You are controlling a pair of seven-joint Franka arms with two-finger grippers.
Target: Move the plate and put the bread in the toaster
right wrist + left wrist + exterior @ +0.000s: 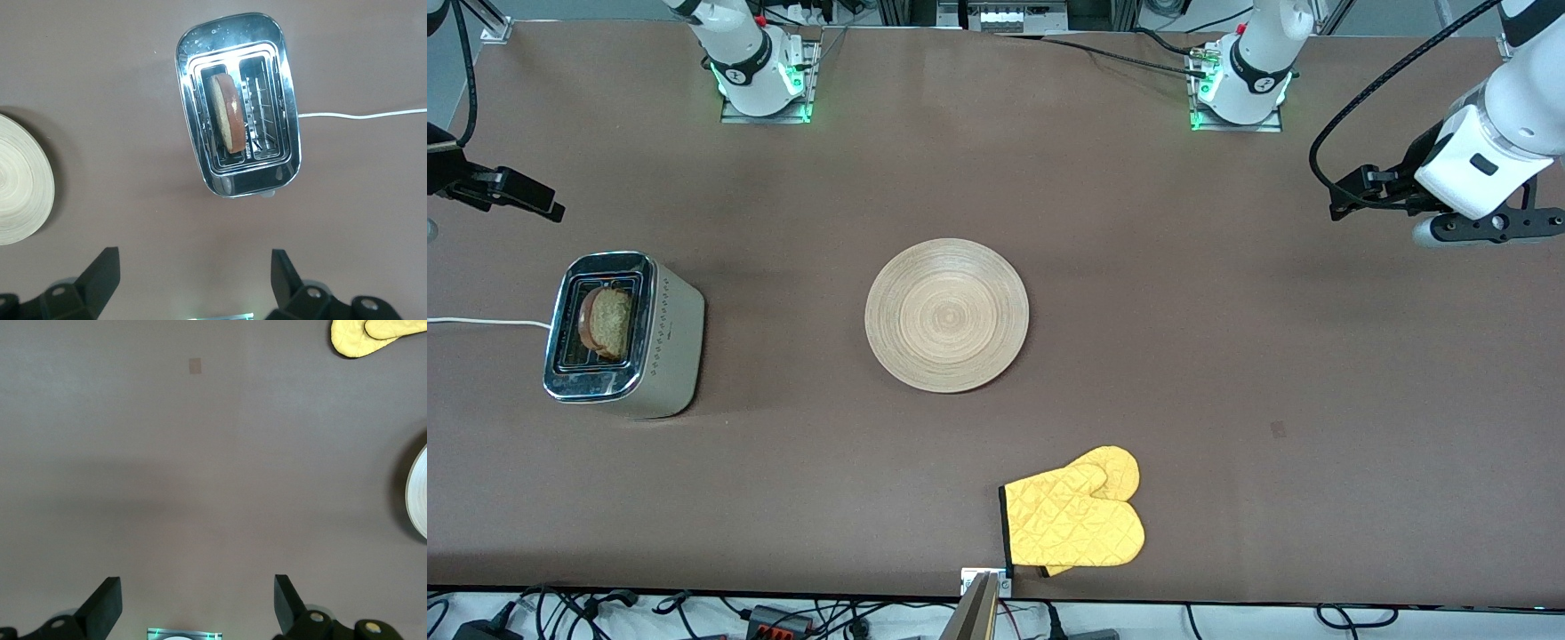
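Observation:
The round light-wood plate (947, 314) lies flat at the table's middle; its rim also shows in the left wrist view (419, 497) and the right wrist view (20, 180). The chrome-topped toaster (623, 333) stands toward the right arm's end of the table. The bread (609, 322) stands upright in one of its two slots (227, 120), with the other slot empty. My right gripper (534, 200) is open and empty, raised over bare table near the toaster (237, 103). My left gripper (1352, 194) is open and empty, raised over bare table at the left arm's end.
A yellow oven mitt (1076, 520) lies near the table's front edge, nearer to the front camera than the plate; it also shows in the left wrist view (373, 335). The toaster's white cord (480, 322) runs off the right arm's end of the table.

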